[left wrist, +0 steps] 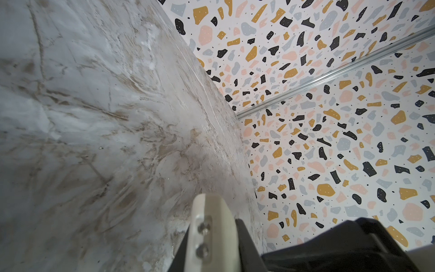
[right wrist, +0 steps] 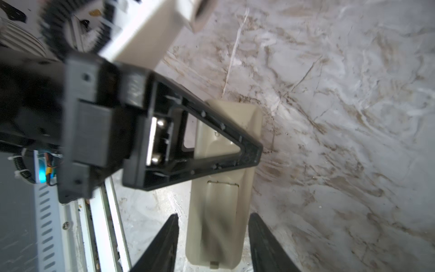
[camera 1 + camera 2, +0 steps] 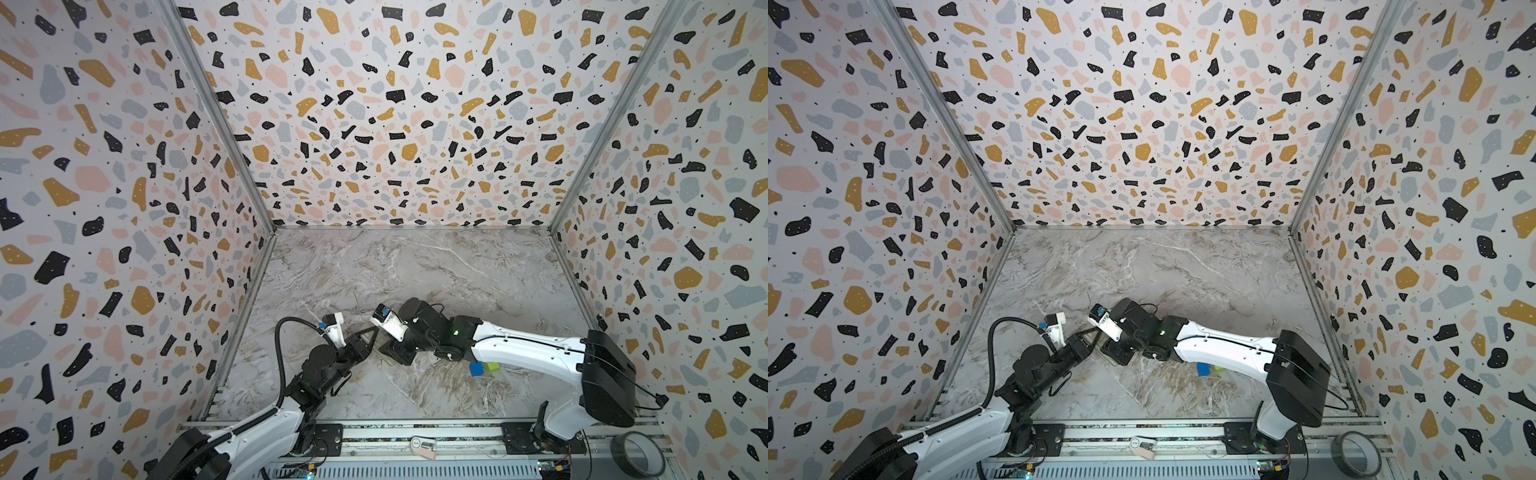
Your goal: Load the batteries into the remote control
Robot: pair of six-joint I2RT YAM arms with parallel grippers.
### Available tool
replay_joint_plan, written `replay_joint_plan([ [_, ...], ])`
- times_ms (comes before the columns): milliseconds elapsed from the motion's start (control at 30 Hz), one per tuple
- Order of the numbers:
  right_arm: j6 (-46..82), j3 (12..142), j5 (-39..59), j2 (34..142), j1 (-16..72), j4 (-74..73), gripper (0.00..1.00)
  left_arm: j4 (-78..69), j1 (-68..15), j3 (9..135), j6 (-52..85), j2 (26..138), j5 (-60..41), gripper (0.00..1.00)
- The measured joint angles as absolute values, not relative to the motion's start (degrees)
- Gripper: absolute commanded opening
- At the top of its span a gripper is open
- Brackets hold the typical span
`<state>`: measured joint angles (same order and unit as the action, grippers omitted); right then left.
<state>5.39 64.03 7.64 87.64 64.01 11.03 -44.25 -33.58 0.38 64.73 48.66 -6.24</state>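
The remote control (image 2: 219,205), slim and cream-white, is held back-up above the marble table in the right wrist view. My right gripper (image 2: 214,215) is open and straddles its near end, with a gap on each side. My left gripper (image 2: 255,153) reaches across the remote's far half with its fingers closed on it. In the left wrist view the left gripper (image 1: 213,226) shows only a cream screwed piece between its black fingers. In both top views the left gripper (image 3: 372,334) and right gripper (image 3: 390,353) meet and cover the remote. The batteries are out of view.
A blue cube (image 3: 476,369) and a green cube (image 3: 492,367) sit under the right forearm. A roll of tape (image 3: 636,455) lies on the front rail at the right. Patterned walls close the table in on three sides.
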Motion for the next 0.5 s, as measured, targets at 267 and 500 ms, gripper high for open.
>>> replay_joint_plan([
  [267, 4.0, 59.2, 7.8, 80.8, 64.4, 10.3, 0.45, -45.3, -33.6, 0.4, 65.3, 48.5, -7.6, 0.00],
  [500, 1.8, 55.6, 6.8, 79.5, 64.6, 11.5, 0.37, -46.0, -33.6, 0.4, 65.5, 48.5, -9.9, 0.00],
])
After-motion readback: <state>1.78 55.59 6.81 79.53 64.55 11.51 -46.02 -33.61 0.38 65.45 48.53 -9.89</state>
